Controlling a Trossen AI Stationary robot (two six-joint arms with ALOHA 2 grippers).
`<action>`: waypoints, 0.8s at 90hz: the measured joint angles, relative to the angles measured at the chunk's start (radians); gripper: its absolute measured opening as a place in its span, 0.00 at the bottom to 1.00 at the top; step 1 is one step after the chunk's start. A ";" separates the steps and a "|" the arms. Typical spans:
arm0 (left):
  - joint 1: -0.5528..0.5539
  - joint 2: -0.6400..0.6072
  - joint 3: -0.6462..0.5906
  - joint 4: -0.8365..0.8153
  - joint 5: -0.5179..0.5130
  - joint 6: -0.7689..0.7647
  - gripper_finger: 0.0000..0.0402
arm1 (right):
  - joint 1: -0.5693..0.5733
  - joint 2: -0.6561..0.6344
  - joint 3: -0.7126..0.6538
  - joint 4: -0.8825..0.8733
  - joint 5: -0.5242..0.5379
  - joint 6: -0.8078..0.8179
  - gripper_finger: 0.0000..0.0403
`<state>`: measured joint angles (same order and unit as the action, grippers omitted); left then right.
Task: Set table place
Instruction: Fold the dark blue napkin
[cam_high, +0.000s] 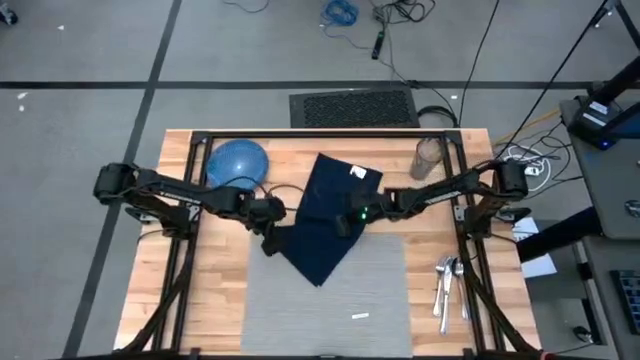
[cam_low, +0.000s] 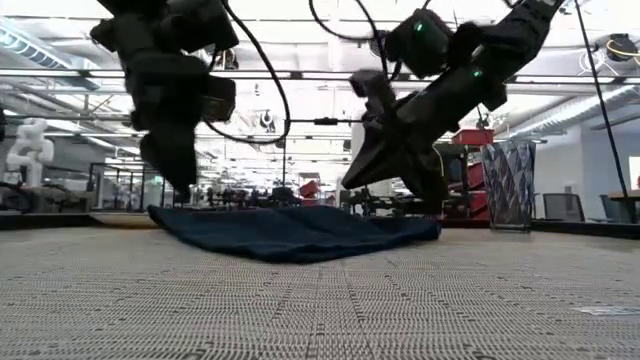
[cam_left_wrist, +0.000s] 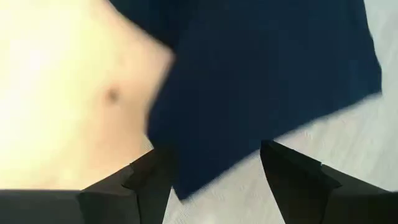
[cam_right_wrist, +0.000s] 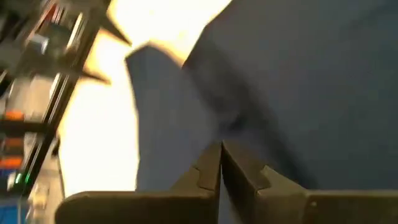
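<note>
While the grey placemat (cam_high: 340, 290) already lies flat at the six o'clock edge of the tabletop (cam_high: 180, 300), your setting is barely begun, operator: nothing sits squared on it yet. You've got the dark navy napkin (cam_high: 325, 225) sprawled at the centre, its lower corner lapping over the mat's twelve o'clock edge, the rest on bare wood, still rumpled and skewed. Your left tool (cam_high: 268, 240) hangs just off the napkin's nine o'clock corner, jaws spread and empty, the cloth edge showing between them in its wrist view. Your right tool (cam_high: 345, 222) is over the cloth's three o'clock side, fingers pinched tight together; from the wrist view they look clenched on nothing, though I can't rule out a pinch of fabric. Look around: the blue dish (cam_high: 238, 163) waits upside down at eleven o'clock, the glass (cam_high: 428, 157) at one o'clock, the cutlery (cam_high: 447, 283) heaped off the mat at four o'clock. By my read, napkin, dish, glass and cutlery all remain to be placed.
</note>
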<state>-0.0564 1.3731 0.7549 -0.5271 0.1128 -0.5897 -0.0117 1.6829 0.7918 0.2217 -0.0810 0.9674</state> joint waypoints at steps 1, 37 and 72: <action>-0.005 0.000 -0.003 0.001 -0.001 -0.005 0.55 | 0.006 0.000 0.000 0.000 0.001 0.002 0.00; -0.197 0.000 -0.106 0.041 -0.141 -0.272 0.55 | 0.074 0.000 0.006 0.018 0.031 0.038 0.00; -0.258 0.013 -0.128 0.042 -0.334 -0.472 0.55 | 0.126 0.000 0.111 -0.138 0.113 -0.083 0.00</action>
<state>-0.3148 1.3859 0.6270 -0.4851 -0.2214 -1.0614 0.1147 1.6833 0.9030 0.0836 0.0322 0.8844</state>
